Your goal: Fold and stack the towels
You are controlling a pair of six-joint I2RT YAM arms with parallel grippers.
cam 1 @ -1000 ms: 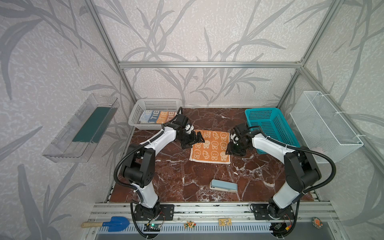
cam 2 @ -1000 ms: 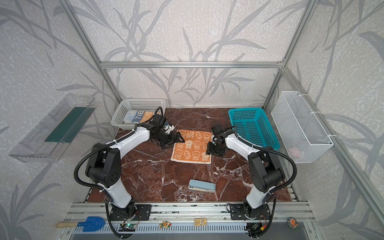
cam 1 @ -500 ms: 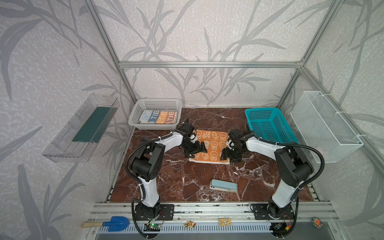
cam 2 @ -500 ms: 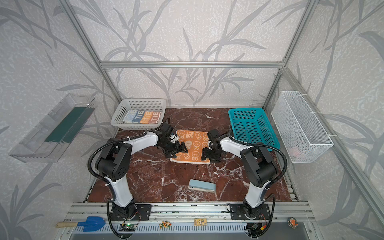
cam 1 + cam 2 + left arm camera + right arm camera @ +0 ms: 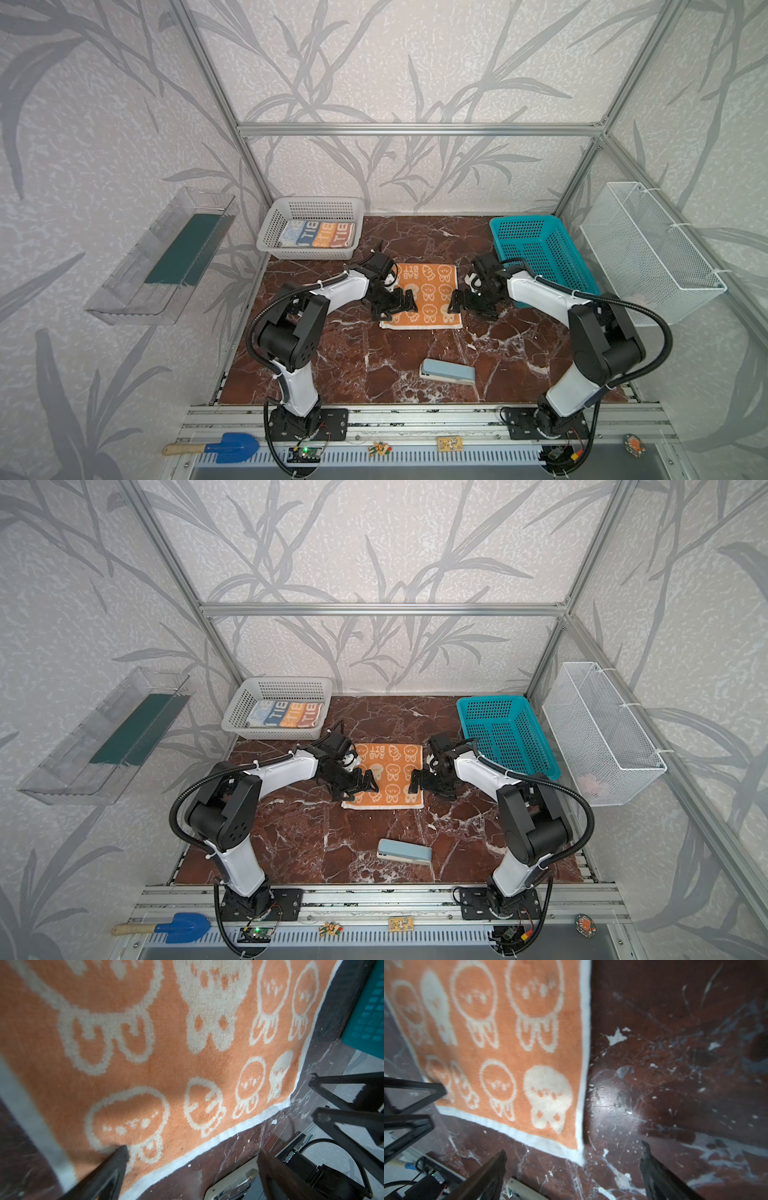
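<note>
Your left gripper [image 5: 398,306] and right gripper [image 5: 465,303] stand wide open, empty, flanking the orange towel [image 5: 430,291] on the surface [image 5: 365,365].

robot test cell, laboratory setting

the enclosure is a bare aluminium profile frame [image 5: 415,129] lined with pale wall panels printed with grey leaves [image 5: 415,62]. the work surface is a red-brown marble-pattern table top [image 5: 353,365], scuffed and flecked white in the wrist views. two white-and-black jointed arms, the left arm [image 5: 345,286] and the right arm [image 5: 536,291], stand on black base plates on a slotted aluminium rail [image 5: 415,415] at the front edge. loose cabling and a small bare circuit board with a green light [image 5: 305,451] lie below it. containers present: a white perforated plastic basket [image 5: 316,205], a teal perforated plastic basket [image 5: 540,249], a white wire-mesh basket [image 5: 648,249] and a clear plastic wall tray [image 5: 124,291].
</note>
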